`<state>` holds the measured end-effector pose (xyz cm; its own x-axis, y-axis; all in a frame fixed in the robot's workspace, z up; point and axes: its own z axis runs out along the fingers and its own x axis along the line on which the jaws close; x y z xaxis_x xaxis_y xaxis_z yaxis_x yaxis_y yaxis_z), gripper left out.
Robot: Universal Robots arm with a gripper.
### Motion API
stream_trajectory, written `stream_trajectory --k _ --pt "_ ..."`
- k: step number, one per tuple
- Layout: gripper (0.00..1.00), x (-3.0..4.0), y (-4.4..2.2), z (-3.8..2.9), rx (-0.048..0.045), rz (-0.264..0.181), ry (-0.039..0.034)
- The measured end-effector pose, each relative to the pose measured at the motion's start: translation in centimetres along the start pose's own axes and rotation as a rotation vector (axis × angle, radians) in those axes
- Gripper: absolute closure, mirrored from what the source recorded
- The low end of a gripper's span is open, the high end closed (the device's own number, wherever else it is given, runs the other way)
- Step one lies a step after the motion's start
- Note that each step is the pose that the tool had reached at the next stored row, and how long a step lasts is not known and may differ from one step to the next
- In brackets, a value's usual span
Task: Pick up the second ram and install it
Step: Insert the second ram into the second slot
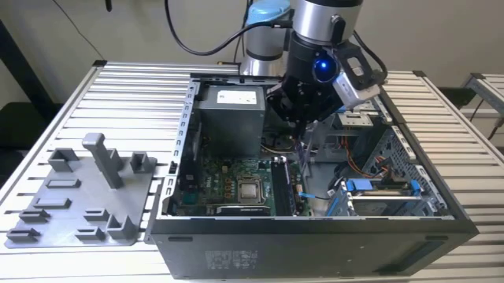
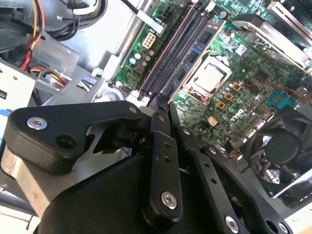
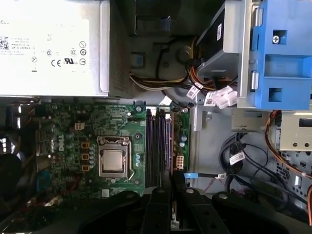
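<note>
Above the motherboard slots (image 1: 285,184) at centre frame, gripper (image 1: 306,140) clamped on the second ram (image 1: 305,154); insertion step, needs slot alignment before pressing.

Green motherboard (image 3: 73,146) with black slots (image 3: 158,146); beside it, a silver supply (image 3: 53,48), blue bracket (image 3: 280,58), grey tray (image 1: 79,200), black gripper (image 2: 163,105), black case (image 1: 315,253).

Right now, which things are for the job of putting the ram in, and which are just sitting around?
For the job: the pincer, poised over the memory slots; the open computer case.

Just sitting around: grey tray, power supply, blue drive bracket, processor socket.
</note>
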<state>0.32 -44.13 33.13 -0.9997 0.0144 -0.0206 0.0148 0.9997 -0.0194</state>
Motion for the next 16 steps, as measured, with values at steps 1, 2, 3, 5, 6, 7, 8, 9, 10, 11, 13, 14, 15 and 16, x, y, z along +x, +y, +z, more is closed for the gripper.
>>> stream_trajectory --k 1,2,3,5,6,7,8,9,10,11,13,14,15,16 --pt "0.86 0.05 0.0 0.16 0.0001 0.001 0.001" --pt "0.86 0.11 0.01 0.35 0.0 0.003 0.0015" --pt "0.86 0.17 0.01 0.52 0.0002 0.004 0.0021" --pt "0.86 0.27 0.01 0.83 0.0003 0.007 0.0039" --pt "0.86 0.29 0.01 0.97 0.0004 0.007 0.0052" --pt "0.86 0.33 0.02 1.11 0.0005 0.009 0.0064" --pt "0.86 0.36 0.02 1.28 0.0005 0.01 0.0071" --pt "0.86 0.4 0.02 1.43 0.0007 0.012 0.0081" --pt "0.86 0.42 0.02 1.54 0.001 0.012 0.0098" --pt "0.86 0.43 0.02 1.63 0.0014 0.012 0.0123" --pt "0.86 0.46 0.01 1.76 0.0031 0.012 0.0204" --pt "0.86 0.48 0.01 1.83 0.0039 0.012 0.0247" --pt "0.86 0.51 0.01 1.9 0.0047 0.012 0.0291" --pt "0.86 0.52 0.0 1.96 0.0058 0.012 0.033"
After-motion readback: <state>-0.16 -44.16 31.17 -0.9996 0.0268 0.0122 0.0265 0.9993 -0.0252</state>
